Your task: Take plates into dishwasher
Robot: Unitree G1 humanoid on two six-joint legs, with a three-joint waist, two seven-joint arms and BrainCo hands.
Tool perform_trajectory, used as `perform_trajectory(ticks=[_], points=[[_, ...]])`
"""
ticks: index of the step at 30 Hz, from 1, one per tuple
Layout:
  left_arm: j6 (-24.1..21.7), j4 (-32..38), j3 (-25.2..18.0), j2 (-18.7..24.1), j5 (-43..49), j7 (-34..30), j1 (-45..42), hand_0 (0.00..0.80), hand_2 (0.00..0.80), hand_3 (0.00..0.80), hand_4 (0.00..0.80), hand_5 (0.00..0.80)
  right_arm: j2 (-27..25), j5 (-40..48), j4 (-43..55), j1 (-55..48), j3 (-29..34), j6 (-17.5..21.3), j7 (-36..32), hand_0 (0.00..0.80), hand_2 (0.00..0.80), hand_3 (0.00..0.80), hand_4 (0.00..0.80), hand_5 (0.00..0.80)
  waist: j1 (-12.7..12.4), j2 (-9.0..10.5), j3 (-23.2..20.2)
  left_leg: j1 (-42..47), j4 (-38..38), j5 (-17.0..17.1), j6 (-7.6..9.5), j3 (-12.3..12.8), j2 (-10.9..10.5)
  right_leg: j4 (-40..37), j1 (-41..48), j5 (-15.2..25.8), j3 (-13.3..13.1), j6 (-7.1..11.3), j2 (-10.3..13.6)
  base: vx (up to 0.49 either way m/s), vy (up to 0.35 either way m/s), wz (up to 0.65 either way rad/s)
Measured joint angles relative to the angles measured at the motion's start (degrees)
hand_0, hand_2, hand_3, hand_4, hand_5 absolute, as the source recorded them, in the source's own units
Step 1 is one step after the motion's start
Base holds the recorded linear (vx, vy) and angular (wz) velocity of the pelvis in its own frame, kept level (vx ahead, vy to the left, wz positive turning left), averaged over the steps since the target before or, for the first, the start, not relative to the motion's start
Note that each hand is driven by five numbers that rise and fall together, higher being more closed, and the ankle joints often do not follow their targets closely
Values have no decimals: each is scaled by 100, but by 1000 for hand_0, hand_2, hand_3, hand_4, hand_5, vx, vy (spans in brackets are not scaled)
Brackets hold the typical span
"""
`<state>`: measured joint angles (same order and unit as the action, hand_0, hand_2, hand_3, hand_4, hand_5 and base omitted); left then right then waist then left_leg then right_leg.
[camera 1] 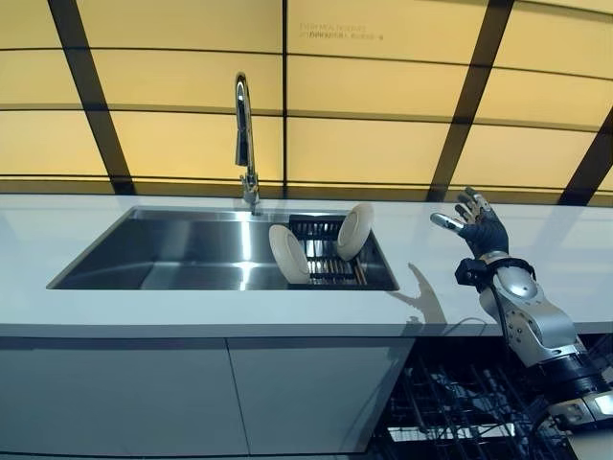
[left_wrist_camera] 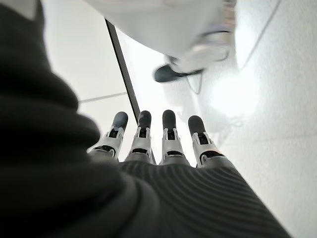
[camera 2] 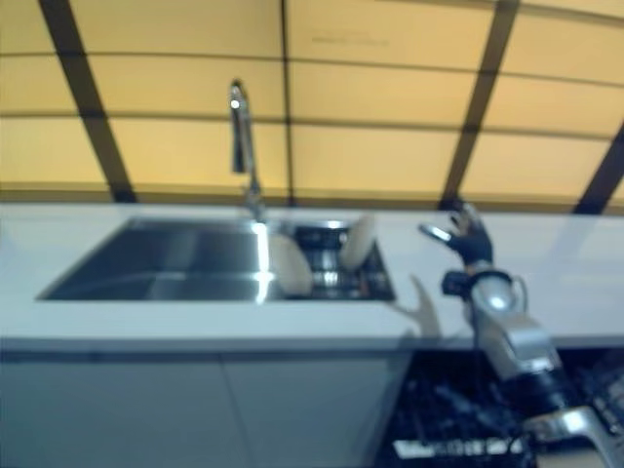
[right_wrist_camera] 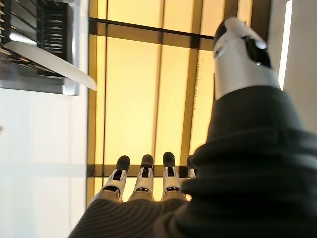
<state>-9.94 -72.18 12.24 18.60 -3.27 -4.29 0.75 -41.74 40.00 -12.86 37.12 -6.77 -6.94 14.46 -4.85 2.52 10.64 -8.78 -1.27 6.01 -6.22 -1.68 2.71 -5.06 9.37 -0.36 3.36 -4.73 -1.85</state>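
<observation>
My right hand (camera 1: 481,228) raised over the table (camera 1: 498,287), fingers straight and apart, empty.
Two white plates (camera 1: 288,254) and (camera 1: 354,231) stand tilted in the dark rack (camera 1: 326,251) at the sink's (camera 1: 172,254) right end, left of my hand. My left hand (left_wrist_camera: 163,148) hangs low, fingers straight, empty. Dishwasher rack (camera 1: 460,402) open below the table.
</observation>
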Motion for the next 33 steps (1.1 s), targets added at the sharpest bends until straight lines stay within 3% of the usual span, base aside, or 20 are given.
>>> perform_trajectory(ticks=[3,5,7,9,13,17,19,21,23,27,28,30,31,32,33], points=[[19,-30,-1,-22,-17,11,3,0,0,0,0,0,-151,-2,-3,-6,-6,-2,-209,0,0,0,0,0,113,-134,-38,39,113,-8,15,194,234,25,93,-180,-140,312,64,162,276,-43],[18,-10,2,-20,-39,33,23,0,0,0,0,0,-244,-4,-9,-18,5,0,-324,0,0,0,0,0,222,-28,-46,180,68,426,511,611,70,173,127,-378,-155,653,290,126,225,-29],[16,17,3,37,-151,67,131,0,0,0,0,0,-249,-1,-7,-39,36,4,-432,0,0,0,0,0,235,202,-134,318,-56,346,692,771,-257,239,138,-496,-72,853,700,106,201,-23],[8,82,4,68,-213,101,375,0,0,0,0,0,-251,-1,-25,-43,126,6,-501,0,0,0,0,0,228,290,-156,326,-58,266,817,806,-445,275,132,-531,12,934,891,101,181,1],[-46,182,52,101,-213,104,672,0,0,0,0,0,-237,-1,-260,-44,161,9,-551,0,0,0,0,0,169,340,-147,452,-111,112,868,803,-508,556,81,-511,53,1035,938,94,201,-1],[-42,93,361,146,-213,97,637,0,0,0,0,0,-236,-5,-371,-162,228,42,-611,0,0,0,0,0,164,266,-142,520,-194,25,935,805,-279,1931,-637,-541,111,1052,782,97,207,-9],[-29,95,406,162,-214,97,572,0,0,0,0,0,-235,-9,-371,-181,232,42,-652,0,0,0,0,0,237,254,-135,599,-190,-40,1037,791,-305,2952,-1096,-545,204,1053,897,104,109,2],[41,108,397,183,-214,101,534,0,0,0,0,0,-238,-11,-363,-184,232,40,-653,0,0,0,0,0,243,244,-131,748,-205,-81,1113,798,-370,3342,-1282,-665,326,977,1101,103,-39,3],[84,136,339,280,-212,105,521,0,0,0,0,0,-235,-15,-303,-176,226,38,-649,0,0,0,0,0,232,238,-131,834,-227,-127,1114,780,-402,2707,-1317,-667,384,1005,1216,145,-139,8],[186,111,224,331,-210,181,455,0,0,0,0,0,-228,-11,-330,-130,158,36,-658,0,0,0,0,0,267,276,-153,835,-344,-92,1061,668,-415,880,-1447,-287,340,1408,1024,51,-165,14],[189,111,224,326,-210,215,445,0,0,0,0,0,-226,-11,-335,-131,155,35,-657,0,0,0,0,0,289,296,-154,826,-350,-82,1039,593,-432,653,-1477,-88,327,1409,961,46,-191,39],[210,135,218,348,-209,246,410,0,0,0,0,0,-223,-2,-371,-158,152,30,-672,0,0,0,0,0,370,433,-210,832,-352,-87,935,411,-543,373,-1438,233,325,1319,922,42,-174,55],[225,134,216,356,-210,268,394,0,0,0,0,0,-212,0,-394,-157,152,29,-682,0,0,0,0,0,393,484,-240,837,-351,-100,888,353,-581,319,-1395,474,290,1182,925,77,-169,61],[265,138,216,350,-210,285,359,0,0,0,0,0,-195,0,-405,-157,150,12,-691,0,0,0,0,0,396,517,-265,883,-351,-115,759,256,-550,188,-1262,755,297,899,848,94,-160,32],[286,169,208,351,-209,282,301,0,0,0,0,0,-176,1,-405,-149,143,-13,-718,0,0,0,0,0,341,509,-268,917,-347,-142,674,271,-458,40,-1159,784,299,859,750,102,-154,17]])
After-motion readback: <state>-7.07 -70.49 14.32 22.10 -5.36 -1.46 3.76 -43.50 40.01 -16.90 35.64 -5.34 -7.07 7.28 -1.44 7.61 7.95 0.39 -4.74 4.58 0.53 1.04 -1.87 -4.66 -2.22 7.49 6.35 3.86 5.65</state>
